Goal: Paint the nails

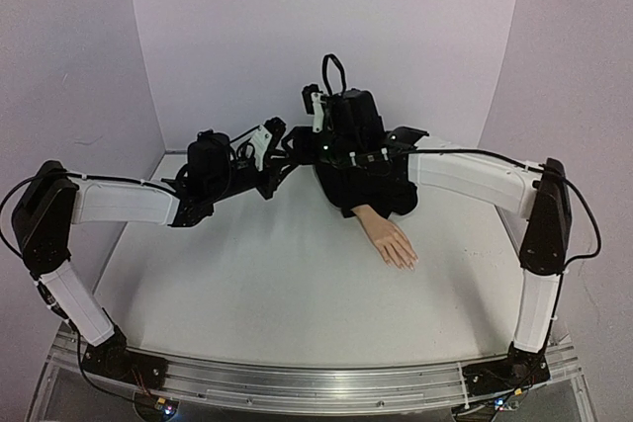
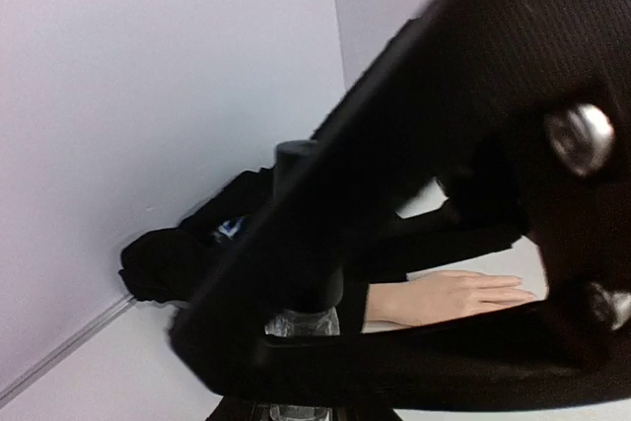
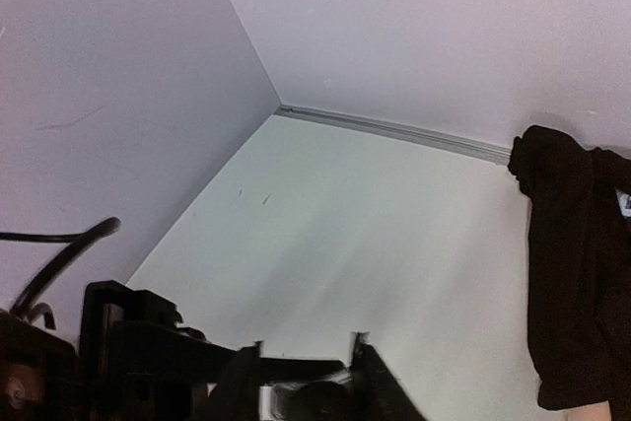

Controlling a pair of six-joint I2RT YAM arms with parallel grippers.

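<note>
Nails (image 1: pixel 406 263) on mannequin hand (image 1: pixel 388 239), left gripper (image 1: pixel 279 155) clasping bottle (image 2: pixel 301 327), right gripper (image 3: pixel 306 382) state unclear

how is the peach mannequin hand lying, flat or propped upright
Flat. The peach mannequin hand with a black sleeve lies along the white table, fingers stretched out on the surface.

tiny pale nails (image 1: pixel 406 263), facing up, pointing near-right

The light is soft and even, and the walls (image 1: pixel 326 27) look a little purple. The tabletop (image 1: pixel 297 294) is bright with only faint shadows. The left wrist view is dark and blurry toward 3 o'clock. The right wrist view smears at 6 o'clock.
</note>
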